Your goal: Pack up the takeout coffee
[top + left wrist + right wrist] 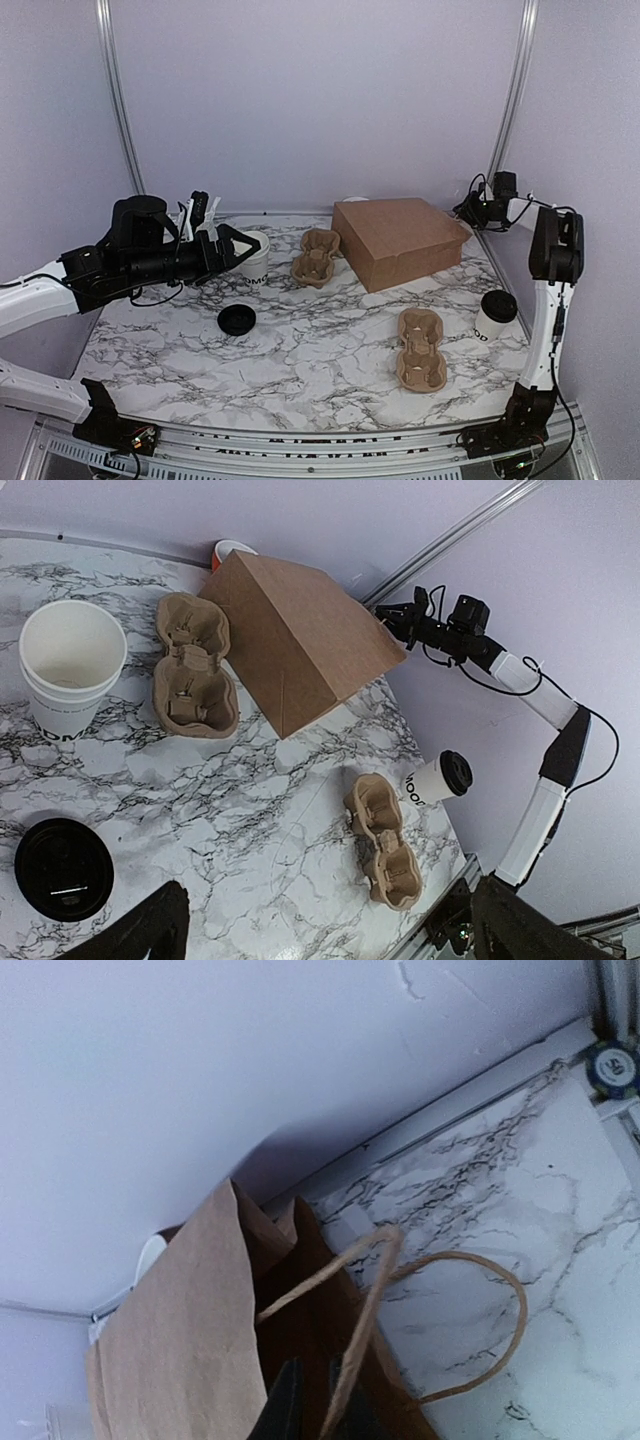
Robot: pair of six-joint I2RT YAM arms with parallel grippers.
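White coffee cup [495, 315] upright, black lid up, near right edge of table [330, 350], bare marble in front, left gripper [238, 247] wide, right gripper [320, 1410] pinching bag handle [500, 1280].

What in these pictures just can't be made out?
- Inside of the paper bag: right wrist view, dark between its folds.
- Object behind the bag: left wrist view, bag hides all but a rim.
- Lettering on the lidded cup: top view, too small.
- Whether the right jaws grip the handle: right wrist view's bottom edge cuts them off.
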